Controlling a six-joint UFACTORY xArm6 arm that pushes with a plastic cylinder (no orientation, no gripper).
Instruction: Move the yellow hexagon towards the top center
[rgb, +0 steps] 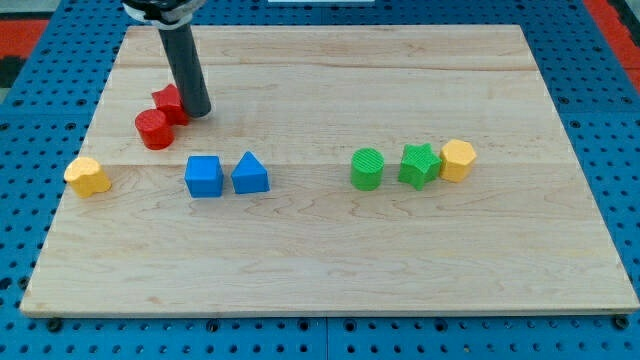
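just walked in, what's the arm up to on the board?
My tip sits at the view's upper left, right beside two red blocks. The job is to push the yellow hexagon toward the top center, but it is far off at the view's right, touching a green star, with a green cylinder just left of that. I'm not in contact with the hexagon yet. Also on the board: a blue cube, a blue triangle and another yellow block at the view's left.
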